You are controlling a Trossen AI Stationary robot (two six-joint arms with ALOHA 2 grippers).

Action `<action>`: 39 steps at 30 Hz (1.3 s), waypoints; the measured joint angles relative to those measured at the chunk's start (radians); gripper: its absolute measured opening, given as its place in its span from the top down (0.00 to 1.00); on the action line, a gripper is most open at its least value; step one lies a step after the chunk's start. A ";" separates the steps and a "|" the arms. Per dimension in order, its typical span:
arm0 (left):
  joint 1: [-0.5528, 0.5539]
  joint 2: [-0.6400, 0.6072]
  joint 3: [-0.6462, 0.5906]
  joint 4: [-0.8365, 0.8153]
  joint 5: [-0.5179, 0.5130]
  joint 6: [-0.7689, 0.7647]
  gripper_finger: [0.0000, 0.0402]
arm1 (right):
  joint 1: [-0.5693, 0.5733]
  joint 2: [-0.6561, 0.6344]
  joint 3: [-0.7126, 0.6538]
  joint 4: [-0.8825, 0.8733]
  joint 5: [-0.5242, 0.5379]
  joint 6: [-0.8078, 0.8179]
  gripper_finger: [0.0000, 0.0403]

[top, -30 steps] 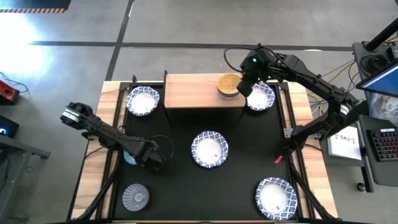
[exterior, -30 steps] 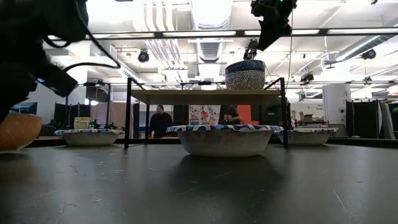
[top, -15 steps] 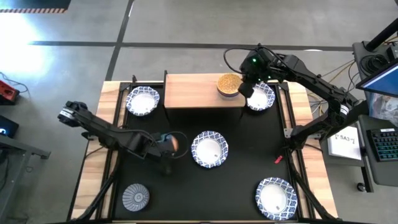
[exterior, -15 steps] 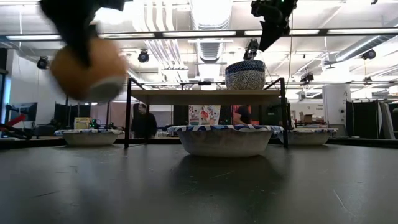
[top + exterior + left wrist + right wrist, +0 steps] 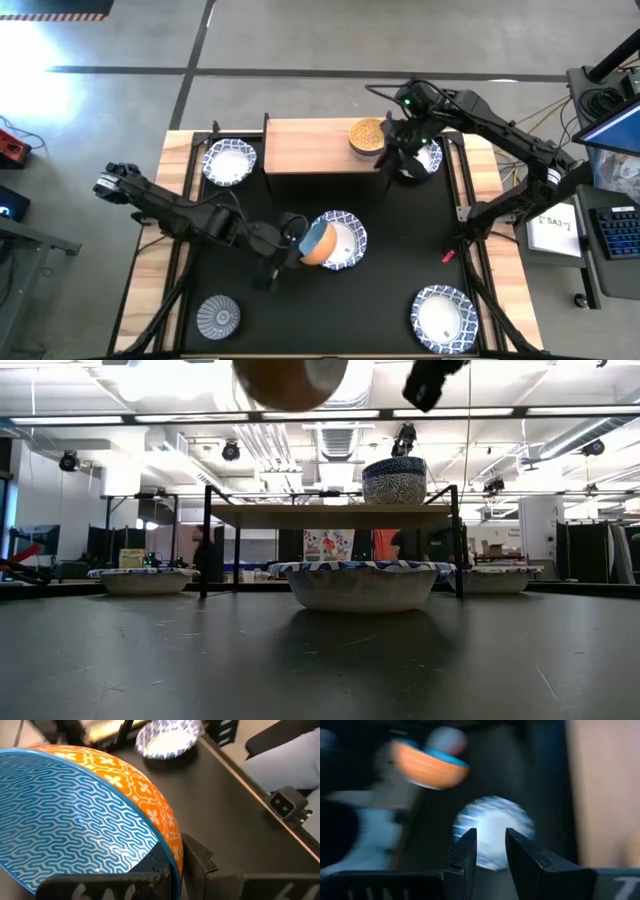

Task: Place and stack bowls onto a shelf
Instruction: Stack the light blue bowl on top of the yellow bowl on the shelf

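the small round ceramic bowl with an orange patterned outside and a blue patterned inside (image 5: 314,243) is now off the tabletop and in the air, clamped by its rim in the left gripper (image 5: 292,240), whose fingers are clenched on it. a second ago that gripper was low at the table's left side, well away from the low shelf with the light wooden top board and thin black legs (image 5: 315,146); half a second ago it had the bowl lifted; now it hangs in front of the shelf, over the edge of the wide shallow white bowl with a blue-patterned rim (image 5: 340,240) that sits on the table before the shelf. in the low view the carried bowl (image 5: 290,380) rides above the level of the shelf board (image 5: 330,515), so it looks high enough to clear it.

on the shelf's right end stands the golden yellow small bowl (image 5: 367,135), seated in another small bowl whose blue patterned side shows in the low view (image 5: 394,480). the right gripper (image 5: 392,157) has drawn back from that stack to just off the shelf's right front corner, fingers parted and holding nothing.

so one stack stands on the shelf, and the orange bowl seems next to go up. three more white bowls and a grey patterned small bowl (image 5: 218,316) remain on the table around the shelf.
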 joint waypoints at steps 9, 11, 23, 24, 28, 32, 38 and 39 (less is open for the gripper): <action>0.045 0.000 -0.004 0.188 0.235 0.287 0.98 | 0.130 0.000 0.000 0.006 -0.195 -0.195 0.78; 0.060 0.000 -0.004 0.202 0.254 0.334 0.98 | 0.160 0.000 0.000 0.006 -0.195 -0.224 0.77; 0.226 0.049 -0.005 0.298 0.560 0.504 0.99 | 0.240 0.000 0.000 0.149 -0.187 -0.276 0.69; 0.237 0.053 -0.005 0.301 0.571 0.519 0.99 | 0.241 0.002 0.000 0.150 -0.191 -0.284 0.69; 0.256 0.072 -0.001 0.310 0.577 0.602 0.99 | 0.250 0.016 -0.015 0.165 -0.281 -0.351 0.67; 0.264 0.082 0.000 0.339 0.607 0.679 0.99 | 0.258 0.037 -0.023 0.174 -0.300 -0.411 0.66; 0.286 0.100 0.000 0.393 0.640 0.687 0.99 | 0.272 0.081 -0.035 0.243 -0.348 -0.422 0.66; 0.290 0.104 0.000 0.404 0.655 0.687 0.99 | 0.274 0.088 -0.035 0.250 -0.349 -0.425 0.66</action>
